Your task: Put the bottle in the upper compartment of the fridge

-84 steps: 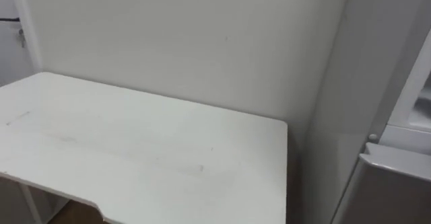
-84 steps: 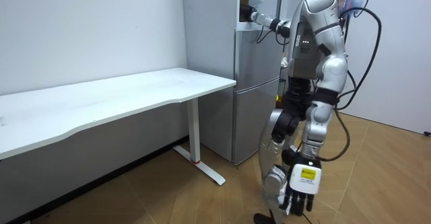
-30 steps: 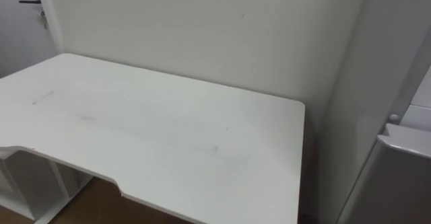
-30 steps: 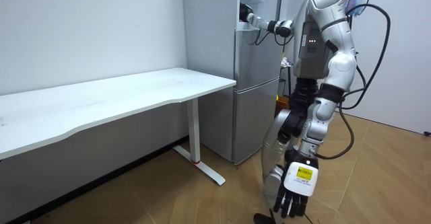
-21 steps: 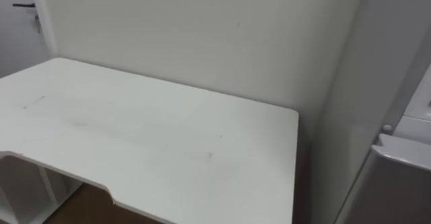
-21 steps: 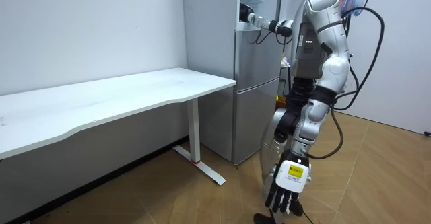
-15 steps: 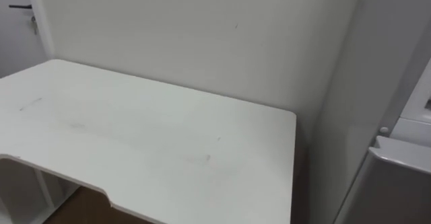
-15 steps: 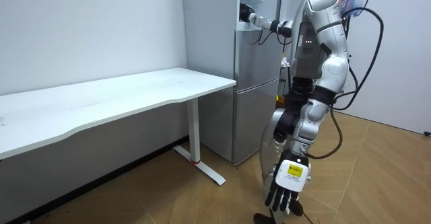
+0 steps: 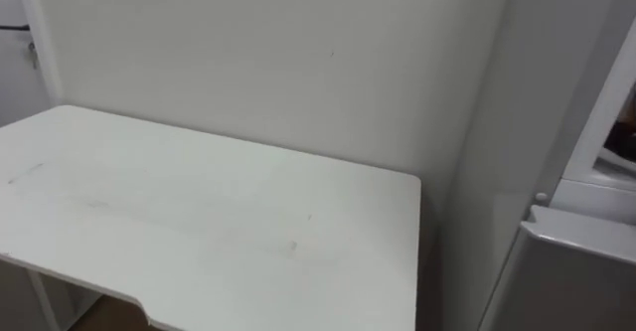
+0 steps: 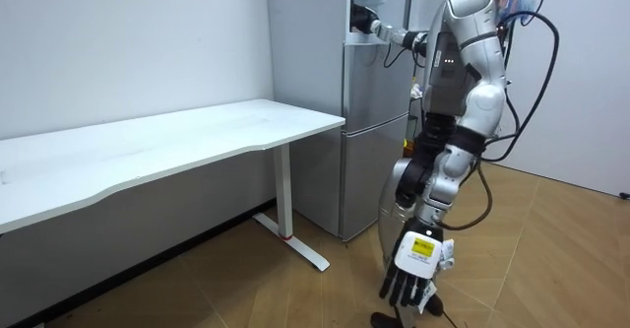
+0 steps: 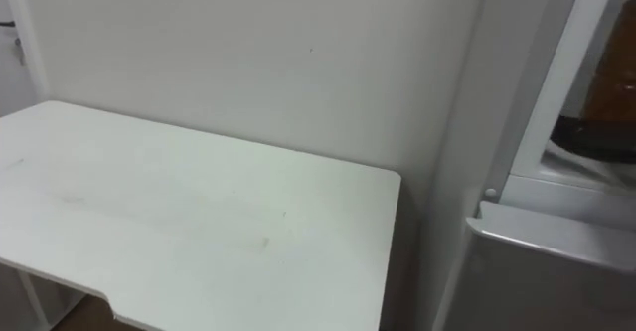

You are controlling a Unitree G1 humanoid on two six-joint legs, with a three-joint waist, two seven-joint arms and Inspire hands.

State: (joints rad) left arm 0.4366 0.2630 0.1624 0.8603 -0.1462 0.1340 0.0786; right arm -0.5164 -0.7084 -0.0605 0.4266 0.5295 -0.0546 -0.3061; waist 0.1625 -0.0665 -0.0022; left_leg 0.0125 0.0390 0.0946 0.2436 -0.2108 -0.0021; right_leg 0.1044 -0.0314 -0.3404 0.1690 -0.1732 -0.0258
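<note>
The right hand [image 10: 361,19] reaches into the upper part of the fridge [image 10: 315,72]. I cannot tell how its fingers are, and a brown shape there is probably the bottle [image 11: 608,71]. The left hand [image 10: 412,274] hangs with loose fingers. It should stand the bottle upright, then pull straight out.

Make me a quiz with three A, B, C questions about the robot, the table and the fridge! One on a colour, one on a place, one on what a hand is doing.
1. What colour is the table top?
A red. B white. C black.
2. Where is the right hand?
A on the table. B behind the robot's back. C up at the fridge's upper part.
3. How is the left hand?
A hanging low, fingers straight, holding nothing. B curled round a cup. C pressing on the table.

Answers: 1 B, the top looks white. 2 C, the arm stretches up to the upper compartment. 3 A, it hangs open beside the legs.
</note>
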